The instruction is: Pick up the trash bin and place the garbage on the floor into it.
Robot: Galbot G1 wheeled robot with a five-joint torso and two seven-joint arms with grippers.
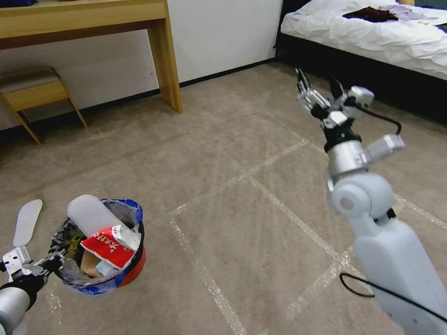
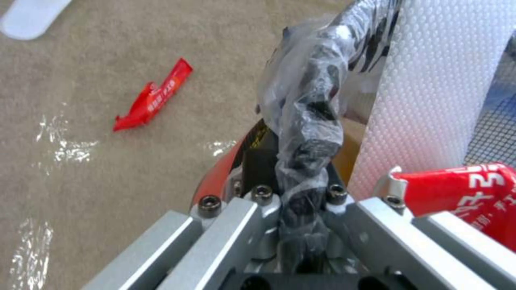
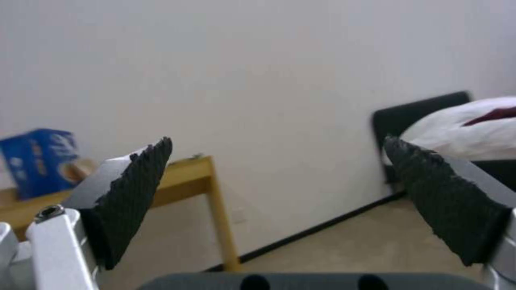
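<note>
- Gripping the bagged rim of the trash bin [image 1: 122, 274] at near left, the left gripper [image 1: 49, 264] is clamped shut; its arm is cut off by the frame.
- A slipper [image 1: 93, 215] and red wrapper [image 1: 111, 245] hide part of the bin's inside.
- The right gripper [image 1: 319, 89] hangs spread apart over bare floor [image 1: 242, 223] at far right.
- Another slipper [image 1: 25, 221] lies left of the bin.

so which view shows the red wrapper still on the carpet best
The left wrist view: the red wrapper lies on the floor, apart from the trash bin held by the left gripper. The head view looks at carpet elsewhere; the right wrist view faces the wall.
</note>
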